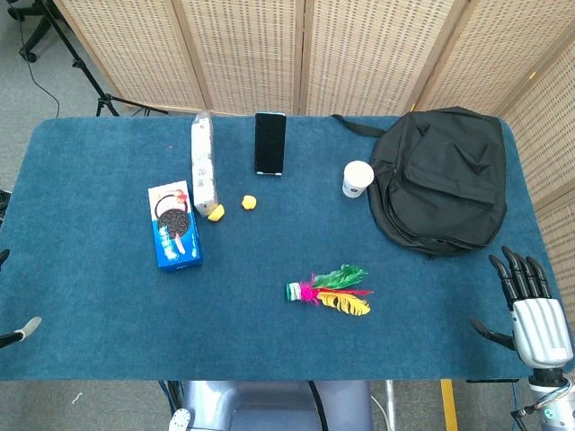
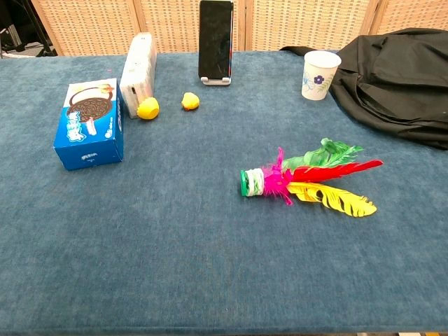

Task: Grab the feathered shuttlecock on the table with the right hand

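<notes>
Black fingers of the right hand (image 1: pixel 530 310) stand straight and apart, holding nothing, just inside the table's right edge near its front corner. Nothing of the grab is done yet: the feathered shuttlecock (image 1: pixel 329 291) lies untouched on its side on the blue table (image 1: pixel 99 314), a little right of the middle and toward the front edge, its green-and-white base pointing left and its green, red and yellow feathers fanned toward the right. All of the reach, the closing and the lift seem left to do.

Between hand and shuttlecock the cloth is bare, so a low sweep leftward along the front edge looks open. Behind that path a black backpack (image 1: pixel 445 180) fills the far right corner, with a paper cup (image 1: pixel 358 178) just beside it. A phone (image 1: pixel 269 142), two small yellow pieces and a cookie box (image 1: pixel 175 226) sit well apart, further left. Only two fingertips of the left hand (image 1: pixel 27 328) show at the left edge; it is open and empty
</notes>
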Controlling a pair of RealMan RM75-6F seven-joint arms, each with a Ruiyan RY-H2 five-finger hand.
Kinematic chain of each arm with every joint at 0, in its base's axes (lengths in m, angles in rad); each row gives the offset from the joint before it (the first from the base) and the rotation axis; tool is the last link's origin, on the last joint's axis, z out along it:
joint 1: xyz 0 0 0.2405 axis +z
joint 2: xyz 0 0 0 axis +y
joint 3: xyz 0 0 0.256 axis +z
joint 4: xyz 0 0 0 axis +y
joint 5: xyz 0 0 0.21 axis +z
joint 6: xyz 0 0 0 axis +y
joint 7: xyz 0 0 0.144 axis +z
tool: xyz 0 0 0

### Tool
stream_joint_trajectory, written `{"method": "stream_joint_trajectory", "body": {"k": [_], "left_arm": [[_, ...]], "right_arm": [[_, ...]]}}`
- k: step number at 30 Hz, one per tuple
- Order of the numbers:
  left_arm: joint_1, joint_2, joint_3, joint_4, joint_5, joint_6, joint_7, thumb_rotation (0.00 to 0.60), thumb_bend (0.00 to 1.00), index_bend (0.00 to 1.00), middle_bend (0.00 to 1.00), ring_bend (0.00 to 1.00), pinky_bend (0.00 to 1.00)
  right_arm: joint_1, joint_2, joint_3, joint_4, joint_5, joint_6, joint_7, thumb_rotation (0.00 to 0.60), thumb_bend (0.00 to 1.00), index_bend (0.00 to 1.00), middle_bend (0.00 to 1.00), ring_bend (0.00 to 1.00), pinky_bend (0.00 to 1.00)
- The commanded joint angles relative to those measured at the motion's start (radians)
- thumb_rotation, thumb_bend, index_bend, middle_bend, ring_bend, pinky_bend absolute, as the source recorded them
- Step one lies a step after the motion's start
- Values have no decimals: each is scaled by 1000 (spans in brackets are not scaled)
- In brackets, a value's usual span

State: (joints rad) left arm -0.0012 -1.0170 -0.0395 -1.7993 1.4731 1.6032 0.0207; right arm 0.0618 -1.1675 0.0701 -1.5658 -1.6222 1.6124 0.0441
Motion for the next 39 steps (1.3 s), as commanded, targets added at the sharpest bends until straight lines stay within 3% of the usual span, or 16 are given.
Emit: {"method": "stream_joint_trajectory", "body": {"k": [1, 7, 14, 20, 26, 31, 39], "left_arm": [[1, 4, 2, -3, -3, -7, 1, 600, 0, 0, 0, 0, 0], [-1, 13, 3, -11, -3, -22, -8, 600, 0, 0, 0, 0, 0], [-6, 14, 1, -16, -6, -35, -4, 600, 0, 0, 0, 0, 0], [-13, 16, -8, -18, -38, -59, -5, 600, 0, 0, 0, 0, 0], [-20, 25, -8, -18, -47, -83, -21, 600, 0, 0, 0, 0, 0], [-23, 32, -10, -14, -52, -94, -37, 600, 0, 0, 0, 0, 0], [-25, 35, -11, -14, -54, -100, -44, 600, 0, 0, 0, 0, 0]], "right_arm": [[1, -1, -2, -1, 1, -4, -3, 600, 0, 17, 0, 0, 0], [34, -2, -11, 0, -40, -40, 7, 600, 0, 41, 0, 0, 0], [142, -8, -17, -17, -101, -168, 70, 600, 11, 207, 0, 0, 0], [228, -70, 13, -6, -97, -256, 42, 600, 219, 378, 0, 0, 0], [298, -164, 28, -12, -25, -390, -101, 600, 347, 393, 0, 0, 0], [320, -250, 32, 13, 24, -425, -205, 600, 348, 400, 0, 0, 0], [342, -313, 29, 52, 54, -445, -249, 600, 350, 413, 0, 0, 0]]}}
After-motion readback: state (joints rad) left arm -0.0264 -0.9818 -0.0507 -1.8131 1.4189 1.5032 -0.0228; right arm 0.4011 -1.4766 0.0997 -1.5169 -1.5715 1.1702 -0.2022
